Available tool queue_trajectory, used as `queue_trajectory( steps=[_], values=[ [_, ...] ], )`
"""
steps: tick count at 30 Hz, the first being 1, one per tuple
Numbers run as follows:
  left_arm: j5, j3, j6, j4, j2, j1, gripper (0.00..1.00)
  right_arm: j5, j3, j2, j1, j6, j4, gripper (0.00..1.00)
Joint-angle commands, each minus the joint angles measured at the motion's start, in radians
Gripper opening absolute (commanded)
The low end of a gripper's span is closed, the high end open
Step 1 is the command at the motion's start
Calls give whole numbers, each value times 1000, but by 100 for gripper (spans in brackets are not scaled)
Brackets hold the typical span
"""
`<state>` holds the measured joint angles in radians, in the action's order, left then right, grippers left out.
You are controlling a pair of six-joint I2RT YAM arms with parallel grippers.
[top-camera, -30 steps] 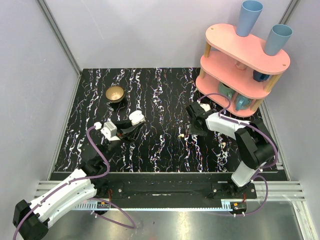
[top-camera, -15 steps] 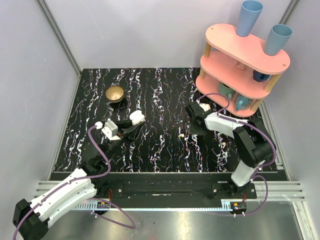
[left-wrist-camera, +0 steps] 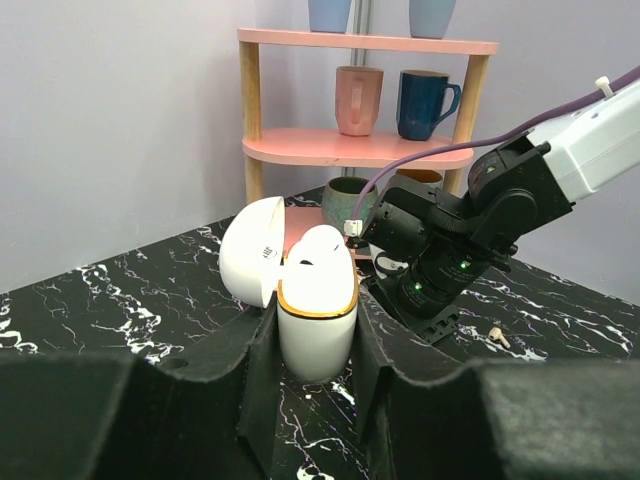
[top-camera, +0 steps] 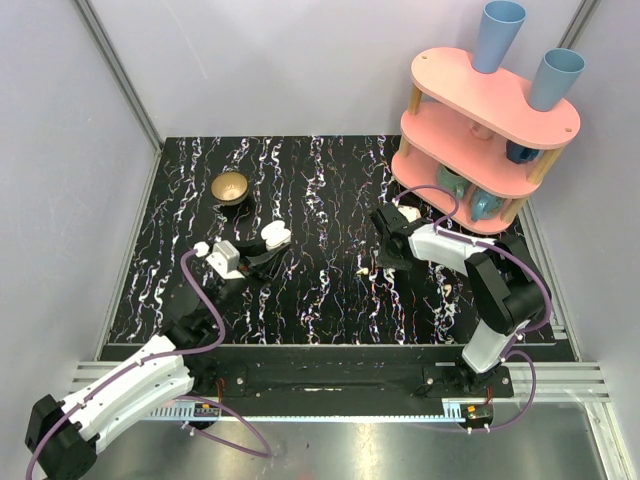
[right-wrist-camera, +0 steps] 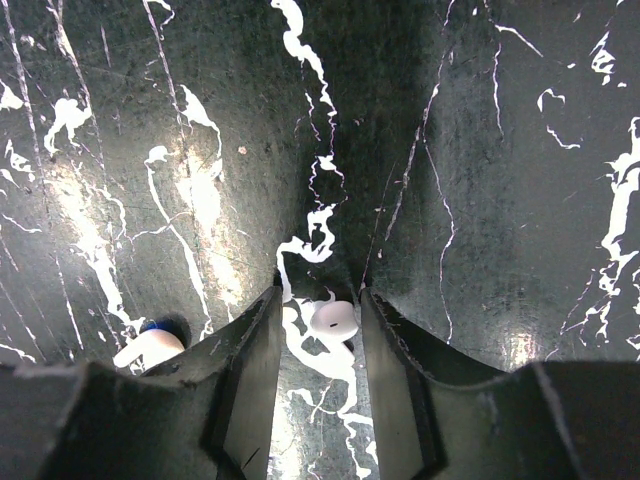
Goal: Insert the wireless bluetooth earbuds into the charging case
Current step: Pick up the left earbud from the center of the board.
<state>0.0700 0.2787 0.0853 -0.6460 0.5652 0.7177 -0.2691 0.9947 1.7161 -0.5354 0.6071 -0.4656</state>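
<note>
Since the earlier frame, the left arm is edging slightly farther from its base and carrying its load along, while the right arm is hardly shifting at all. Nearest the bases, a stray earbud (top-camera: 447, 289) is lying alone on the black marbled table (top-camera: 300, 300), well apart from either arm. A little farther out, a cream earbud (top-camera: 362, 269) is sitting just beside the tip of the right pincer (right-wrist-camera: 318, 320). That pincer is pointing down at the tabletop with its jaws standing partly apart around a white earbud (right-wrist-camera: 334, 319), which is resting on the surface close against one finger with a gap on the other side, so nothing is being lifted yet. At about the same depth, the left pincer (left-wrist-camera: 317, 340) is clamping the case (left-wrist-camera: 317, 310) upright by its sides, lid swung open. A rounded white shape is rising above the gold rim, but whether that is a seated bud cannot be told. Beyond both arms, a small bowl (top-camera: 231, 187) is sitting on the left and a pink shelf (top-camera: 487, 130) is holding mugs (left-wrist-camera: 425, 103) at the back right. Judging by this, the task is looking early: at least three buds are waiting outside the case.
</note>
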Motion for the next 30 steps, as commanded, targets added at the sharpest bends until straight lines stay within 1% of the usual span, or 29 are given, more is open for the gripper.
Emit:
queue_trajectory(
  steps=[1,11,23,25,30],
  values=[
    [-16,25,-12,-63,9,-4,0,-7,5,-3,8,-9,-1,44],
    [-4,31,-4,-78,35,-6,0,-13,-1,-19,6,-21,-7,42],
    [-7,25,-4,-73,24,-6,0,-22,-4,-32,8,-20,-21,43],
    [-7,25,-4,-75,25,-6,0,-24,-4,-36,6,-23,-21,39],
    [-9,24,-2,-76,25,-6,0,-30,-8,-50,6,-26,-21,39]
  ],
)
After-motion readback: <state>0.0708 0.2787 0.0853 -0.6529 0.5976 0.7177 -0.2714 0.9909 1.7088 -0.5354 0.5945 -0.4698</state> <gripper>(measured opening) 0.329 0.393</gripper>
